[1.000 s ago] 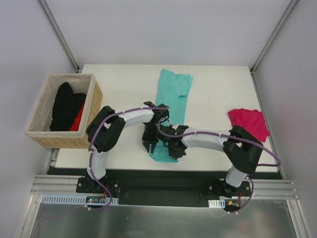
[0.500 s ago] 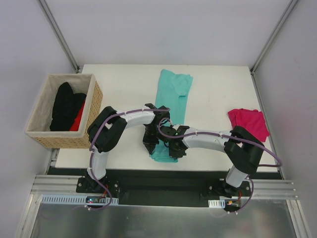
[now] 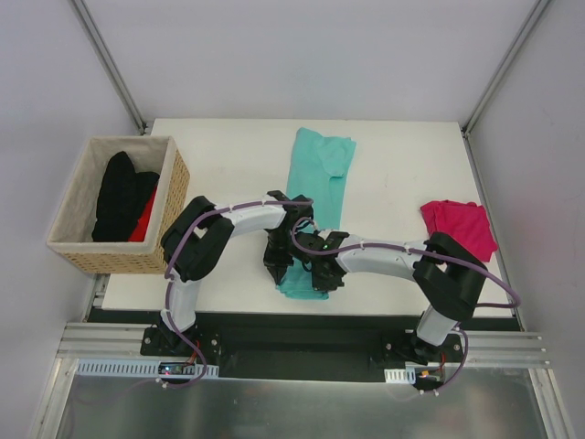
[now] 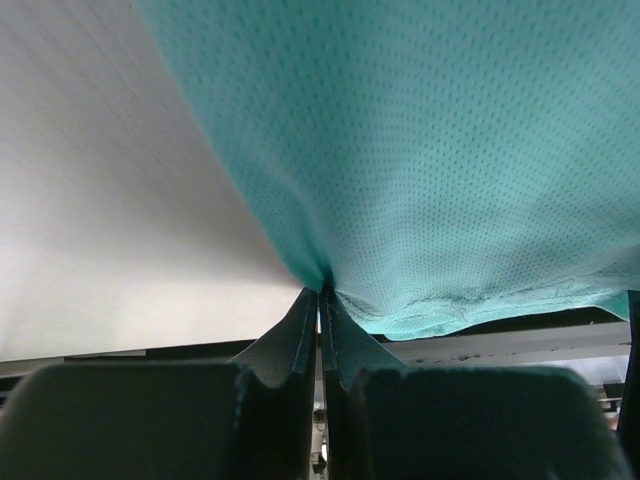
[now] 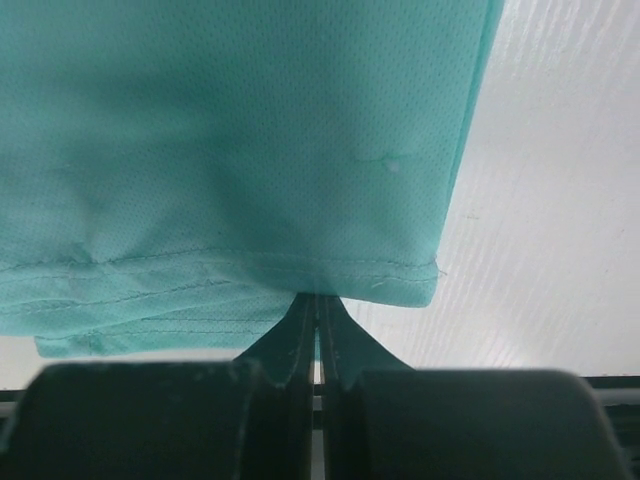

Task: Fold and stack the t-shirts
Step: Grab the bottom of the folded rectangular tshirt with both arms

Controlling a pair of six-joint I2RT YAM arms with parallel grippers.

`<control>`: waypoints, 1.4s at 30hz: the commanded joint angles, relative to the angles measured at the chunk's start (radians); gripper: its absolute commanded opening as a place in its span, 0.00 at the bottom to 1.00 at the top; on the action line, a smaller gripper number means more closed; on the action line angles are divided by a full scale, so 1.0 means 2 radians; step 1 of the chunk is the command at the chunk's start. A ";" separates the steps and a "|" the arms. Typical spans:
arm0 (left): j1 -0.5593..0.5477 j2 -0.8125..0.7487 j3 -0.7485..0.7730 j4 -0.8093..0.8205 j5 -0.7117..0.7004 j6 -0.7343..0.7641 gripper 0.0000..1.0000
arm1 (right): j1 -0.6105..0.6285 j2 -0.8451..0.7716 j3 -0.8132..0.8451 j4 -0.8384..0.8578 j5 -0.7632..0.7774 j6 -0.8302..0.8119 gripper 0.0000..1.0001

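Looking down from above, the teal t-shirt [image 3: 317, 178] lies as a long narrow strip on the table [image 3: 228, 155]. It is to the right of the wicker basket [image 3: 175, 192] and runs from the far side toward the arms. The pink t-shirt [image 3: 459, 229] sits bunched much farther right of the basket, well apart from both arms. Both tools meet at the strip's near end, the left gripper [image 3: 277, 272] on the corner nearer the basket and the right gripper [image 3: 317, 279] on the corner away from it. I take that for a two-corner hold, so the hem can be carried over evenly toward the collar end. From the left wrist, the fingers are pressed together with a pucker of teal cloth caught at their tips. The fabric fans out from that pinch, with bare table beside it. From the right wrist, the fingers are likewise closed tight, nipping the stitched hem close to its corner, again with bare table alongside. Gripping the very edge rather than the middle should keep the folded layers together when lifted, I'd guess.
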 commanded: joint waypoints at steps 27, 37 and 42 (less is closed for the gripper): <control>-0.018 -0.107 0.042 -0.067 -0.055 -0.019 0.00 | 0.021 -0.045 0.069 -0.134 0.116 0.012 0.01; -0.020 -0.146 0.018 -0.071 -0.058 -0.039 0.00 | 0.048 -0.065 0.085 -0.166 0.130 0.035 0.01; -0.025 -0.163 0.002 -0.072 -0.059 -0.053 0.00 | 0.064 -0.071 0.097 -0.181 0.143 0.044 0.01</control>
